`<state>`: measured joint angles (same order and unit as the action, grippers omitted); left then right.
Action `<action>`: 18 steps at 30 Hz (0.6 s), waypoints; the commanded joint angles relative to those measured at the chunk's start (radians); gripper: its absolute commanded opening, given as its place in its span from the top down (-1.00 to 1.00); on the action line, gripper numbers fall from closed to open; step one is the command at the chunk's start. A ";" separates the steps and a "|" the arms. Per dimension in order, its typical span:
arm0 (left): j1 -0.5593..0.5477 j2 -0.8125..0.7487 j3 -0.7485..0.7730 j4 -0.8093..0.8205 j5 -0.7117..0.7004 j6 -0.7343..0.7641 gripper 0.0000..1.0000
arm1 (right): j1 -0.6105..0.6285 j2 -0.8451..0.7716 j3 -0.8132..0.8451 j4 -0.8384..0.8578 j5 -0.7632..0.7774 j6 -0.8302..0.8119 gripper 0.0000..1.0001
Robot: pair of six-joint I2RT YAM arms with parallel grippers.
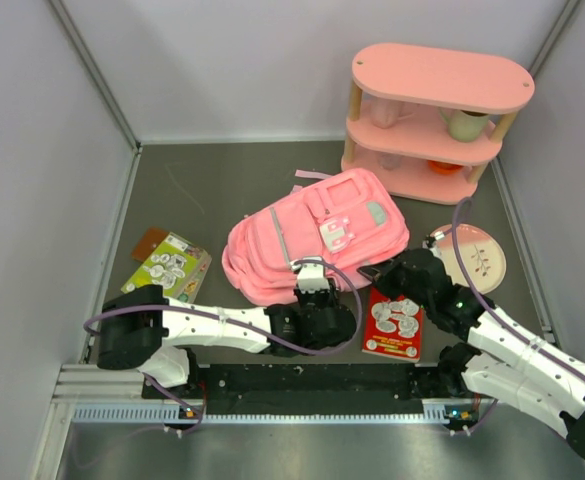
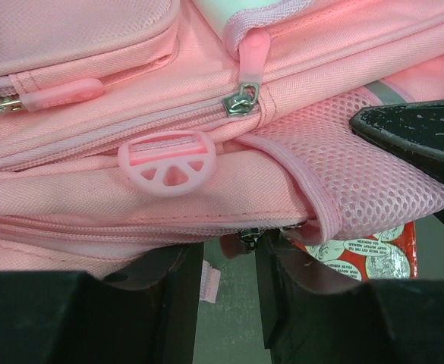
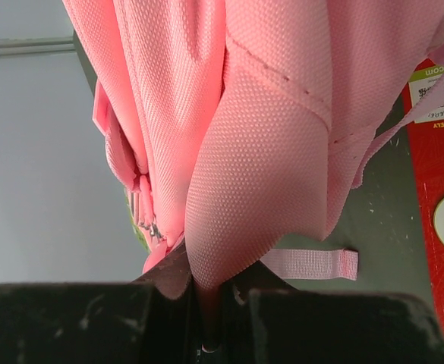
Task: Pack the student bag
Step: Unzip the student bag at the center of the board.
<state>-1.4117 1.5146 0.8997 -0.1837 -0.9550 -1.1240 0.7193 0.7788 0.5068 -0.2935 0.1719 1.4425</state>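
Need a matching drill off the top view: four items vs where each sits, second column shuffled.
Things:
1. student bag
2. red booklet
3. green booklet
4. plate

Places:
A. left side of the table
B. right side, just in front of the shelf unit
C. centre of the table
D. toward the near edge, right of centre

Pairs: 1-C, 2-D, 3-A, 4-B

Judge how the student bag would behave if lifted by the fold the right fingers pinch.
Probably floppy: the student bag is soft woven fabric, creased and folded where the right fingers pinch it. It would likely sag rather than rise flat. It looks fairly slack, so perhaps light; the textured weave should resist slipping.
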 commanded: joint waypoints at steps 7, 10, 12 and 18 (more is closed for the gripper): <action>0.033 -0.053 0.016 -0.014 -0.136 -0.030 0.72 | 0.028 -0.036 0.038 0.054 -0.043 0.004 1.00; 0.033 -0.067 0.004 -0.005 -0.136 -0.025 0.97 | 0.028 -0.038 0.032 0.054 -0.034 -0.005 1.00; 0.033 -0.079 -0.011 -0.005 -0.134 -0.028 1.00 | 0.028 -0.036 0.030 0.053 -0.020 -0.017 1.00; 0.031 -0.135 -0.085 -0.002 -0.102 -0.014 1.00 | -0.017 -0.029 0.035 0.033 0.037 -0.119 1.00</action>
<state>-1.4078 1.4544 0.8692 -0.1734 -0.9722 -1.1313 0.7242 0.7723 0.5068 -0.2771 0.1833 1.4090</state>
